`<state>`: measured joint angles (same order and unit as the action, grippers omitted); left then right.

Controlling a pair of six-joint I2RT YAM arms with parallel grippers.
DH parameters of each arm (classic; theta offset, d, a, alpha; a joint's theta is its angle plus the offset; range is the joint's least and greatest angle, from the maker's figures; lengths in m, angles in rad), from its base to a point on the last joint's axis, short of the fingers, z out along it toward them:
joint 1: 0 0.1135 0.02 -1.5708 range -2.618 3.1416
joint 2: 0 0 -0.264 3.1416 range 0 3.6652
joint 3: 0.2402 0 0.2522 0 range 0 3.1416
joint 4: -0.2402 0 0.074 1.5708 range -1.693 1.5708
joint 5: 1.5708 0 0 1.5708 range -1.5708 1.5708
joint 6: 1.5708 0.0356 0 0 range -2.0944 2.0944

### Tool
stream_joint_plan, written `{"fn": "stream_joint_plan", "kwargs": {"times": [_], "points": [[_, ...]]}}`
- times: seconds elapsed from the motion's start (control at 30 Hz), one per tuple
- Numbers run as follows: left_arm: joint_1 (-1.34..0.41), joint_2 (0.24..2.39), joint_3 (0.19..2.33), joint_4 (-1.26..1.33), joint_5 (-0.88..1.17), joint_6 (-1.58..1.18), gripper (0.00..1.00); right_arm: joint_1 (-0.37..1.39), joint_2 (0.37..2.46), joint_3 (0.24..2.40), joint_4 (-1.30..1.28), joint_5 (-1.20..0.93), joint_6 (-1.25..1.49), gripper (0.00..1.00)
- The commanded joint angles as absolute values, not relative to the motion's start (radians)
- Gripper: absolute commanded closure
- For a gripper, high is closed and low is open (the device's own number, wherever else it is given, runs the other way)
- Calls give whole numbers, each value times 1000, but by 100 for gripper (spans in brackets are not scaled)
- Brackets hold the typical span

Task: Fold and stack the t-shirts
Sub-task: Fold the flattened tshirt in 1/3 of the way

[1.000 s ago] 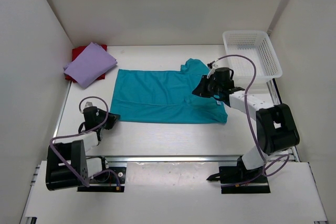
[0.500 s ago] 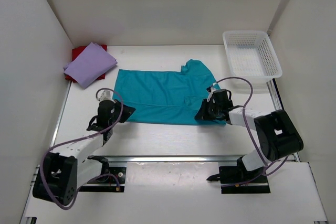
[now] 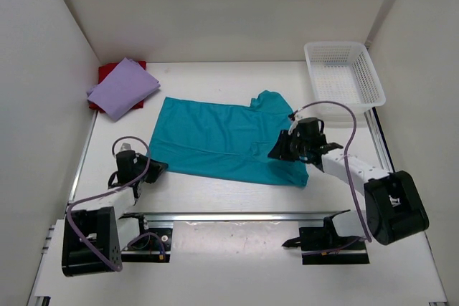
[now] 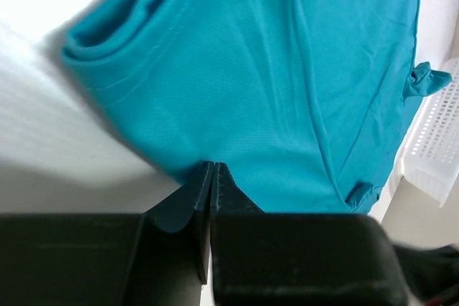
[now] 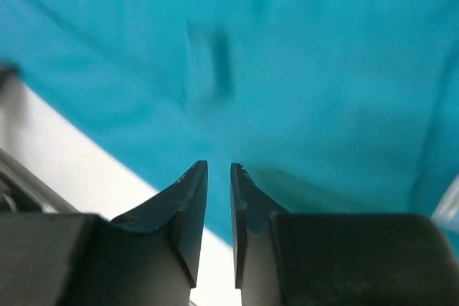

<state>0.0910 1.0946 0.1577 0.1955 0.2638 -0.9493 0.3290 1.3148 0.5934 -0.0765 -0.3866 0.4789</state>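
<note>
A teal t-shirt (image 3: 215, 141) lies folded lengthwise across the middle of the table, slightly skewed. My left gripper (image 3: 156, 166) is at its near left corner. In the left wrist view the jaws are pressed together (image 4: 211, 166) on the near edge of the teal shirt (image 4: 272, 69). My right gripper (image 3: 277, 153) is over the shirt's right part, near its front edge. In the right wrist view its jaws (image 5: 219, 166) stand a narrow gap apart above the teal cloth (image 5: 287, 48), with nothing between them. A folded purple shirt (image 3: 123, 87) lies on a red one (image 3: 107, 71) at the far left.
A white mesh basket (image 3: 344, 77) stands at the far right corner; it also shows in the left wrist view (image 4: 434, 141). White walls close in the table on the left, back and right. The metal rail (image 3: 237, 216) runs along the near edge.
My left gripper has drawn back toward the near left, taking the shirt's corner with it. The shirt now lies skewed, its near edge closer to the front. My right gripper moved from over the shirt's middle toward the front edge.
</note>
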Motion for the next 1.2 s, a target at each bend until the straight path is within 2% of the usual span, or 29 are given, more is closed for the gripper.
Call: {"fn": "stream_joint_plan", "kwargs": {"times": [0.0, 0.17, 0.37, 0.57, 0.67, 0.77, 0.83, 0.9, 0.97, 1.0, 1.13, 1.17], "points": [[138, 1057, 152, 114, 345, -887, 87, 256, 1411, 772, -6, -396, 463, 82], [107, 1063, 204, 103, 380, -879, 86, 164, 1690, 1092, -9, -342, 400, 83], [-53, 1107, 337, 92, 307, -847, 84, 124, 2046, 1516, -92, -247, 351, 58], [-129, 1180, 376, 166, 261, -871, 84, 124, 2391, 2038, -418, -264, 276, 43], [-140, 1212, 383, 199, 253, -894, 84, 146, 2544, 2305, -605, -256, 244, 41], [-146, 1247, 391, 232, 250, -911, 84, 160, 2647, 2510, -745, -267, 224, 49], [-146, 1261, 400, 244, 253, -910, 84, 169, 2695, 2643, -828, -255, 222, 73], [-141, 1264, 400, 248, 250, -920, 84, 173, 2728, 2764, -905, -249, 222, 82], [-143, 1264, 397, 253, 247, -931, 84, 178, 2676, 2738, -902, -253, 229, 97], [-140, 1262, 396, 255, 250, -928, 84, 182, 2643, 2729, -902, -241, 227, 100], [-130, 1233, 380, 258, 247, -934, 84, 176, 2528, 2651, -925, -244, 216, 99], [-130, 1229, 374, 261, 241, -937, 85, 175, 2516, 2637, -933, -227, 207, 92]]}}
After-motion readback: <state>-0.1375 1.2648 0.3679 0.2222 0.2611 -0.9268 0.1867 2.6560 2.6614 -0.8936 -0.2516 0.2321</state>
